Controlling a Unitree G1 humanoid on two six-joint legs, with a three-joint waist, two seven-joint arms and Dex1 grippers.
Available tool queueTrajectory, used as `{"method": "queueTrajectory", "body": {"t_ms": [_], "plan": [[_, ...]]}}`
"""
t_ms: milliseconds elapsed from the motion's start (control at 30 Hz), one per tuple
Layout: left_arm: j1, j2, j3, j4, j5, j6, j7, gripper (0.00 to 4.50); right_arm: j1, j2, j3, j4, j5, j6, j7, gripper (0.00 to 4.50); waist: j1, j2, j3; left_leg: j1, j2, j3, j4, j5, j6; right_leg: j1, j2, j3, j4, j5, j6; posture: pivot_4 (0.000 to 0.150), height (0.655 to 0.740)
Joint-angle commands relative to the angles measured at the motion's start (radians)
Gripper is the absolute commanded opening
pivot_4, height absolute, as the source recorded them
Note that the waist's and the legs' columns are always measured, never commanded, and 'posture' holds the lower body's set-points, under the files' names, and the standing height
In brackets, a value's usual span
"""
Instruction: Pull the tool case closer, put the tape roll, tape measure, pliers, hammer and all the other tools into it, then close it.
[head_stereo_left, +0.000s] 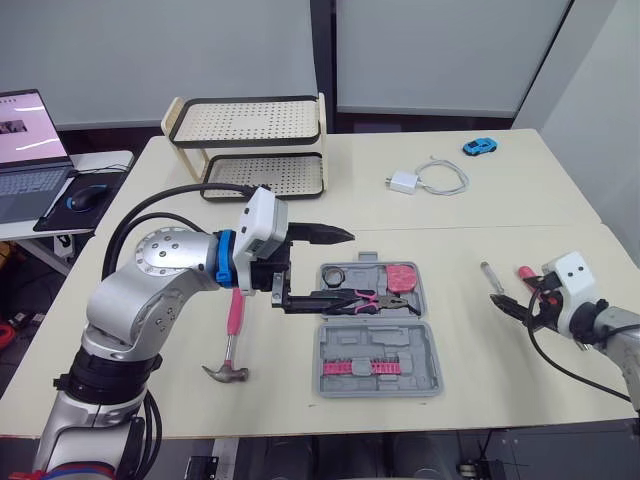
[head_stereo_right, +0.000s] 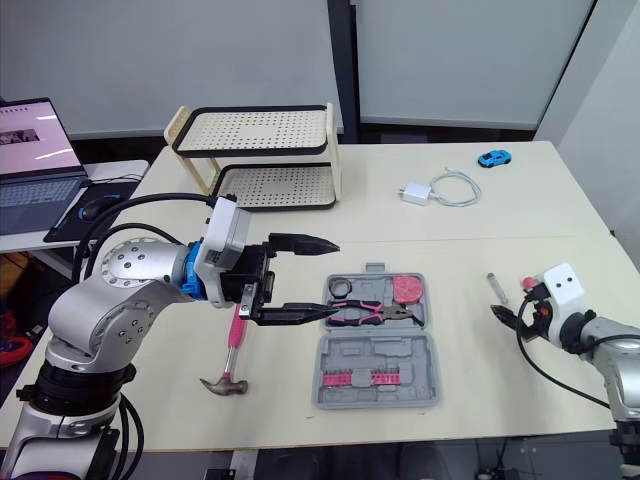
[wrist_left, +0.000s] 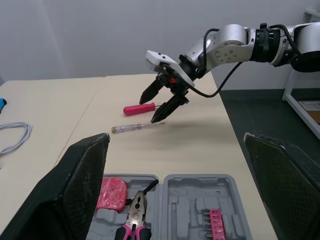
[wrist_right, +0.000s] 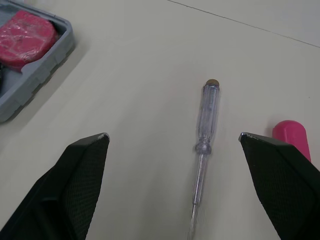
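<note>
Left tool (head_stereo_left: 338, 268) gapes wide and empty beside the open tool case (head_stereo_left: 380, 345) near the tabletop's (head_stereo_left: 480, 210) front edge, right tool (wrist_left: 148, 110) wide above the clear screwdriver (wrist_right: 206, 115)

Matt grey plastic tool case (head_stereo_left: 380, 350); clear plastic screwdriver (wrist_right: 204, 131); smooth table (head_stereo_left: 480, 200).

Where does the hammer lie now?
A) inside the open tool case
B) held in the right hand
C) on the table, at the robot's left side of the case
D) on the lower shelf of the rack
C: the hammer lies flat on the table, outside the open tool case, to its left.
</note>
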Motion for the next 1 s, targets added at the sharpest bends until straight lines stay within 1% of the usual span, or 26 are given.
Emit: {"method": "queueTrajectory", "body": {"t_ms": [33,200,500,600,733,1000], "plan": [[-0.013,-0.003,0.004,-0.033,-0.006,0.0,0.013,4.5,-0.033,0.012,-0.001,0.027,-0.01,-0.013,-0.014,4.46,0.001,0.0,0.0,0.0,0.0,0.0,0.0,0.0,0.0,0.0,0.0,0.0,0.0,0.0,0.0,0.15,0.74],[-0.014,-0.008,0.0,-0.042,-0.008,0.003,0.023,4.5,-0.076,0.039,0.02,0.08,-0.027,-0.022,-0.032,4.46,0.001,0.0,0.0,0.0,0.0,0.0,0.0,0.0,0.0,0.0,0.0,0.0,0.0,0.0,0.0,0.15,0.74],[-0.01,-0.013,-0.017,-0.049,-0.002,-0.005,0.028,4.5,-0.154,0.073,0.071,0.266,-0.091,-0.087,-0.053,4.46,-0.001,0.0,0.0,0.0,0.0,0.0,0.0,0.0,0.0,0.0,0.0,0.0,0.0,0.0,0.0,0.15,0.74],[-0.005,-0.014,-0.02,-0.055,-0.005,-0.001,0.029,4.5,-0.178,0.085,0.076,0.322,-0.107,-0.118,-0.062,3.85,-0.001,0.0,0.0,0.0,0.0,0.001,0.0,0.0,-0.001,0.0,0.0,0.0,0.0,0.0,0.0,0.15,0.74],[-0.003,-0.013,-0.018,-0.059,-0.006,0.003,0.03,4.5,-0.194,0.096,0.085,0.366,-0.123,-0.144,-0.064,2.44,-0.001,0.0,0.0,0.0,0.0,0.001,0.0,0.001,-0.001,0.0,0.0,0.0,0.0,0.0,0.0,0.15,0.74],[-0.005,-0.015,-0.018,-0.057,-0.005,0.004,0.032,4.5,-0.203,0.106,0.086,0.398,-0.144,-0.156,-0.074,2.44,-0.002,0.0,0.0,0.0,0.0,0.001,0.0,0.001,-0.001,0.0,0.0,0.0,0.0,0.0,0.0,0.15,0.74]]}}
